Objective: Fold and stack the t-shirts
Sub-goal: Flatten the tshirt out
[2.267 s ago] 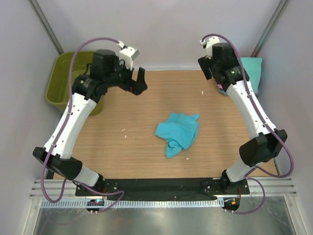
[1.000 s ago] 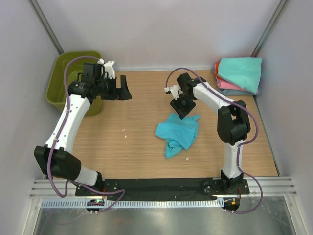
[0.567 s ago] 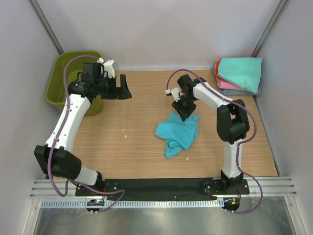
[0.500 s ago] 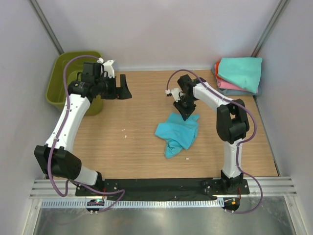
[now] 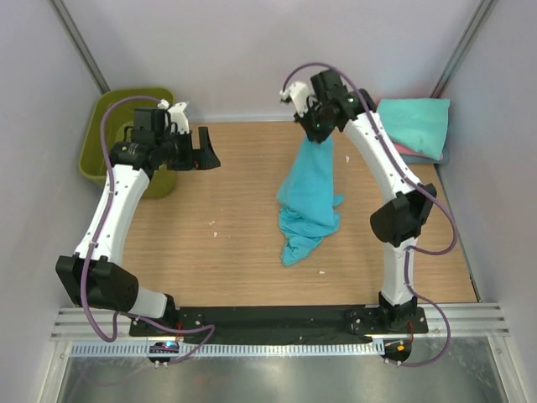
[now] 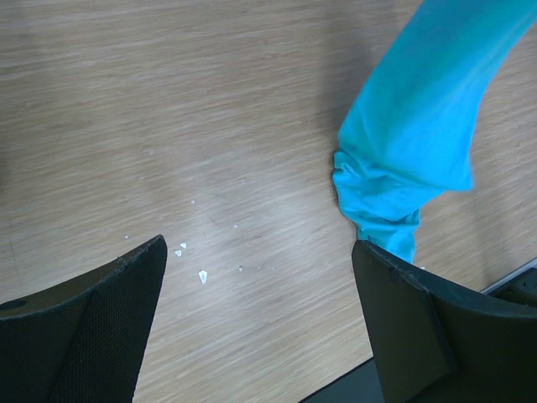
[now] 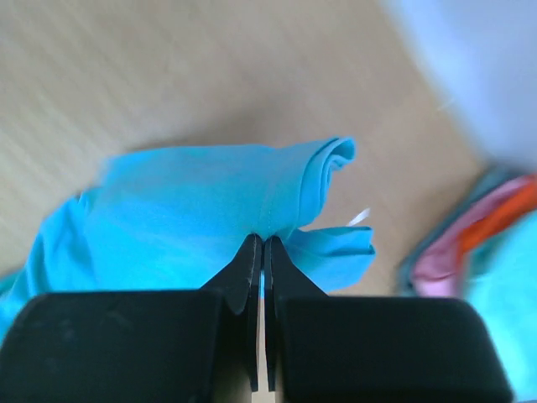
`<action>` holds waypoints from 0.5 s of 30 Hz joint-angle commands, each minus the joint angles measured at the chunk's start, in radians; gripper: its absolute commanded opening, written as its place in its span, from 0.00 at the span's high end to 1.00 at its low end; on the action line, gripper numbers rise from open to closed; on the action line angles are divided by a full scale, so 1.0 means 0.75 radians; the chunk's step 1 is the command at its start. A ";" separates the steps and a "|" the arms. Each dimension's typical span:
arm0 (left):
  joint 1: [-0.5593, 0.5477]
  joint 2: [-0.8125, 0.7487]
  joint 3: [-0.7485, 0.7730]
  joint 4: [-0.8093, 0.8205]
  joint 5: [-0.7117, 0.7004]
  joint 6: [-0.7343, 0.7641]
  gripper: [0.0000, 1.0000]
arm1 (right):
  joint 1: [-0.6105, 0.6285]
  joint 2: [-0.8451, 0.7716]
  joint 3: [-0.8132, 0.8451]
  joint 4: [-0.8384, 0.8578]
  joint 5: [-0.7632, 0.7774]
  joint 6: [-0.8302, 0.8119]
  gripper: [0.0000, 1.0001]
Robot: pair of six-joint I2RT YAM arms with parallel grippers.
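A bright turquoise-blue t-shirt [image 5: 309,193] hangs stretched from my right gripper [image 5: 318,134], which is shut on an edge of the cloth high above the far middle of the table; its lower end still rests bunched on the wood [image 5: 295,243]. The wrist view shows the pinched fabric [image 7: 210,201] right at the closed tips [image 7: 263,243]. Folded t-shirts, mint-teal on top of pink and orange-red, lie stacked [image 5: 418,124] at the far right corner. My left gripper [image 5: 205,151] hovers open at the far left, nothing between its fingers [image 6: 101,319], the hanging shirt [image 6: 419,143] to its right.
An olive-green basket [image 5: 109,126] stands on the table's far left corner, beside the left arm. Small white specks [image 5: 215,227] lie on the wooden table [image 5: 210,269]. Grey walls close in the back and sides.
My right gripper closed on the turquoise shirt and lifted it up and toward the back, pulling the crumpled cloth into a long hanging strip. The left arm moved down and sideways.
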 commanded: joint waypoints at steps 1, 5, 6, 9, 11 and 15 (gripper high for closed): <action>0.023 -0.054 0.004 0.054 0.002 -0.024 0.09 | 0.043 -0.138 0.288 0.056 0.108 -0.102 0.99; 0.029 -0.041 0.029 0.062 0.015 -0.040 0.09 | 0.080 -0.349 0.170 0.285 0.180 -0.147 0.99; 0.029 -0.037 0.035 0.064 0.017 -0.042 0.09 | 0.090 -0.382 0.121 0.340 0.180 -0.149 0.99; 0.027 -0.025 0.037 0.077 0.029 -0.056 0.09 | 0.111 -0.502 0.110 0.349 0.062 -0.139 0.99; 0.027 -0.013 0.035 0.087 0.043 -0.077 0.09 | 0.121 -0.582 0.100 0.369 0.033 -0.094 0.99; 0.027 0.010 0.045 0.101 0.070 -0.101 0.10 | 0.141 -0.648 0.151 0.443 0.076 -0.041 0.99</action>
